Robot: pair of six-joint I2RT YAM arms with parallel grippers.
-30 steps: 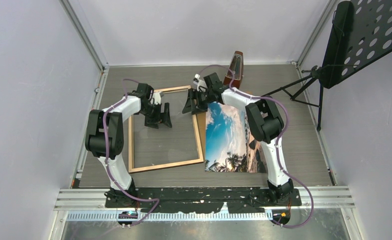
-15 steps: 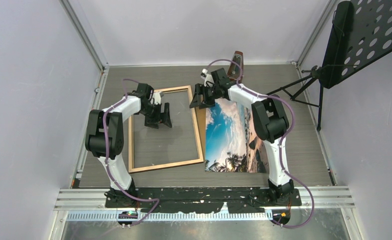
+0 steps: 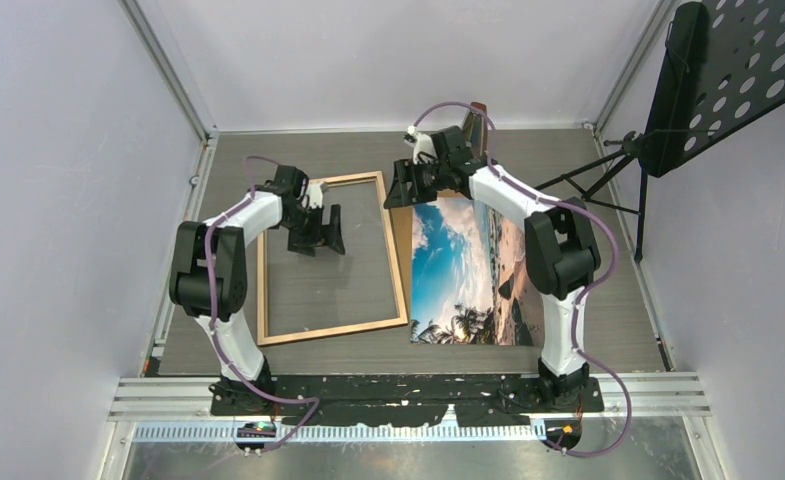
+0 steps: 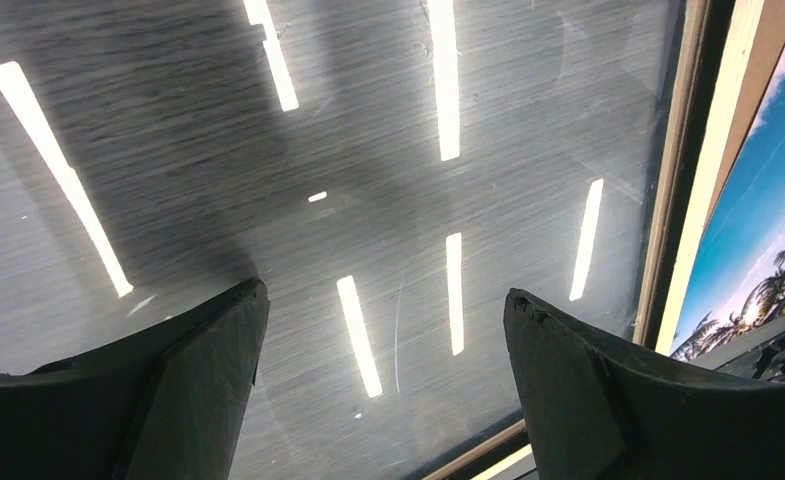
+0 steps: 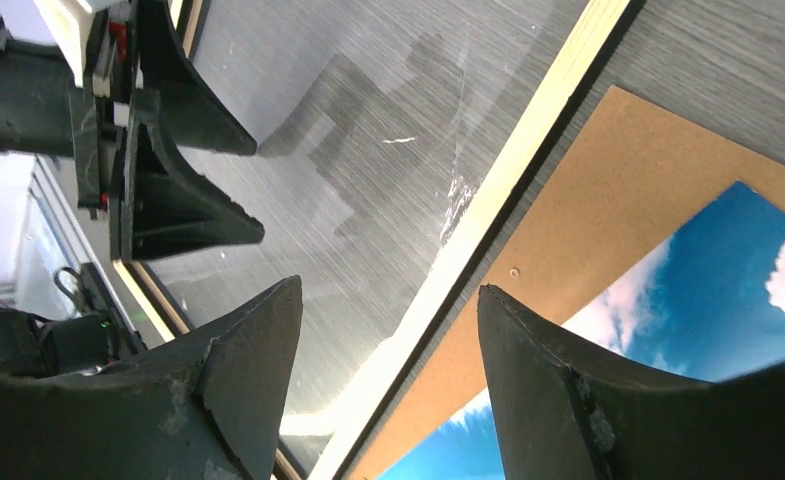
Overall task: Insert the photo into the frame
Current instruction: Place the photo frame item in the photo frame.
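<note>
Both grippers hover with jaws wide, nothing held.
Left gripper (image 3: 320, 232) sits over the frame (image 3: 333, 332); the photo (image 3: 463, 270) lies face-up on the backing sheet (image 3: 404, 235), just base-side of the right gripper (image 3: 408, 190).

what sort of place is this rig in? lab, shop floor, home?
Probably a lab robot cell, not a home: plain panel walls box in a grey table, the left arm and right arm are bolted at its near edge, and a music stand stands off to the right.

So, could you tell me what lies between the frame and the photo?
A strip of brown backing board, under the photo, clearest in the right wrist view.
</note>
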